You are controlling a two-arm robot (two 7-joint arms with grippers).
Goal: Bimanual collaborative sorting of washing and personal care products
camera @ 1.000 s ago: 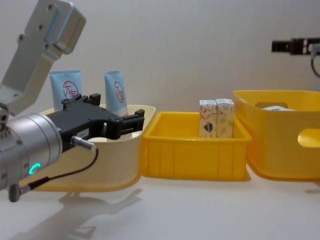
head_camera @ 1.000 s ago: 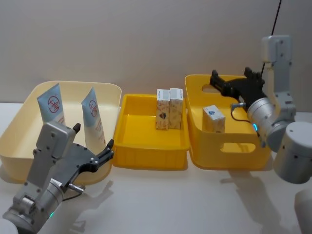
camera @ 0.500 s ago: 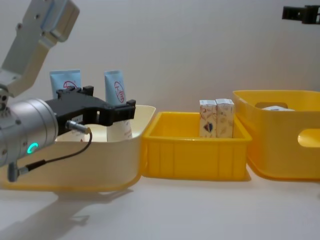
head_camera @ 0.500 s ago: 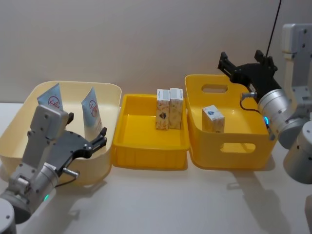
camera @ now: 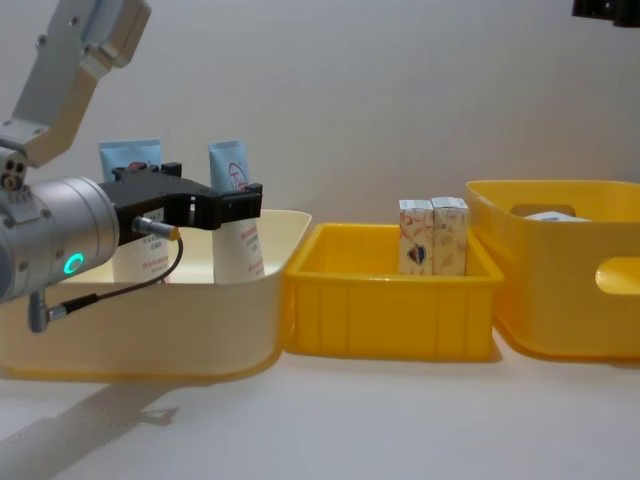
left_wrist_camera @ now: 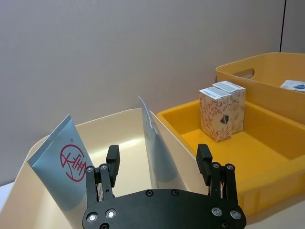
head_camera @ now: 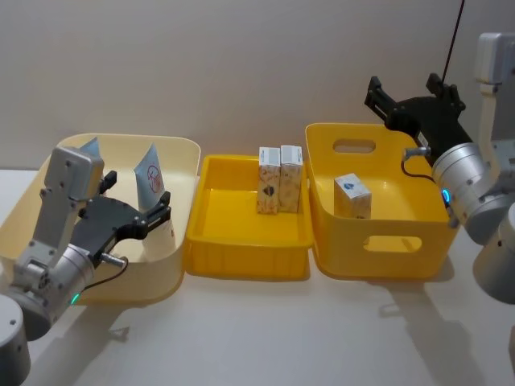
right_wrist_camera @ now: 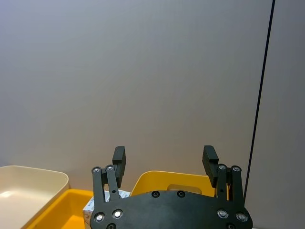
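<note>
Left gripper (head_camera: 137, 197), wide open and empty, faces the nearer tube (head_camera: 151, 178) in the cream bin (head_camera: 181, 149) at nine o'clock. I reckon the next move is easing forward and closing squarely. Right gripper (head_camera: 406, 92) hovers open and empty at two o'clock. Cartons (head_camera: 280, 178) stand at twelve.

No word or number can be read with certainty. The left squeeze tube (left_wrist_camera: 66, 160) in the cream bin (head_camera: 182, 146) carries a red circled logo (left_wrist_camera: 72, 161) on its light blue top. Its strokes look like characters but are too stylised to make out. The right squeeze tube (camera: 236, 200) bears the same logo. In the chest view, the print on the tubes' white lower halves is too small to read. The two cartons (head_camera: 279, 178) in the yellow tray (head_camera: 241, 256) show a leafy print and a small dark emblem, without legible lettering. The lone carton (head_camera: 352, 195) in the yellow bin (head_camera: 346, 245) has a blue mark on top.
</note>
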